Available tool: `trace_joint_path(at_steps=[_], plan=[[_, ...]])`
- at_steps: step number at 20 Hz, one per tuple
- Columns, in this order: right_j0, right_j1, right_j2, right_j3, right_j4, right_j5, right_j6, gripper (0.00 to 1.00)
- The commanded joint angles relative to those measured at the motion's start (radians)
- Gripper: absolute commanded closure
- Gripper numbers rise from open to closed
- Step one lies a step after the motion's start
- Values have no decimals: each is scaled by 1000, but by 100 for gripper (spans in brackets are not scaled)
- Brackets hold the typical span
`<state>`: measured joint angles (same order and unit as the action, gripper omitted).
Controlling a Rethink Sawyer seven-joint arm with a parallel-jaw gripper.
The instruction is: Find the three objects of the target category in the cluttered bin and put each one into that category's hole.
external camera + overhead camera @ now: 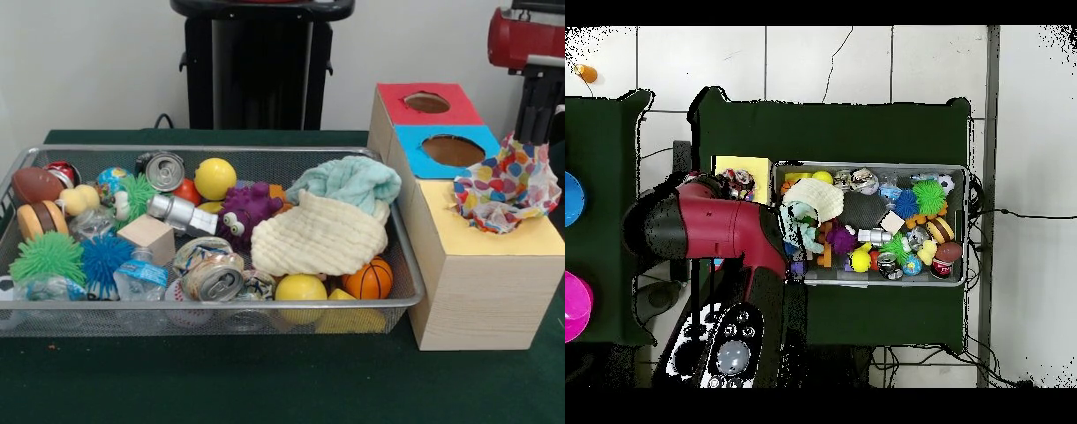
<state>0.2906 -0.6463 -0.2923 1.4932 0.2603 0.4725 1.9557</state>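
Arm (527,40) enters at the upper right of the front view, red housing up top, black gripper dropping to the top of the colourful patterned cloth (506,184). The pincer is closed, its tips at the cloth's top edge, but I can't tell whether it grips the cloth. Cloth sits bunched in and over the hole of the yellow section (494,238) of the sorting box, at the right of the frame, spilling over its top edge. Blue section (446,150) and red section (425,103) behind it have open holes with nothing in them.

Wire bin (203,311) fills the left and centre, its right rim just beside the box wall, so hardly any room between them. Two more cloths lie in the bin's right half: cream cloth (320,237) on top of the clutter, teal cloth (346,181) just behind it, touching. Orange basketball (369,280) and yellow ball (300,288) sit against the front rim below the cream cloth. Purple toy (247,212) is just left of it.

Overhead, the arm (715,232) covers most of the box at centre left; bare green table (865,130) lies above and below the bin
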Motion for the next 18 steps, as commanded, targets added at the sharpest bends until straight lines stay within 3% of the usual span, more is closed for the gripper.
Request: trace_joint_path(at_steps=[1,11,18], plan=[[1,63,57,77,29,-46,234,100],[43,81,34,73,35,-58,258,100],[19,-70,35,153,28,49,188,100]])
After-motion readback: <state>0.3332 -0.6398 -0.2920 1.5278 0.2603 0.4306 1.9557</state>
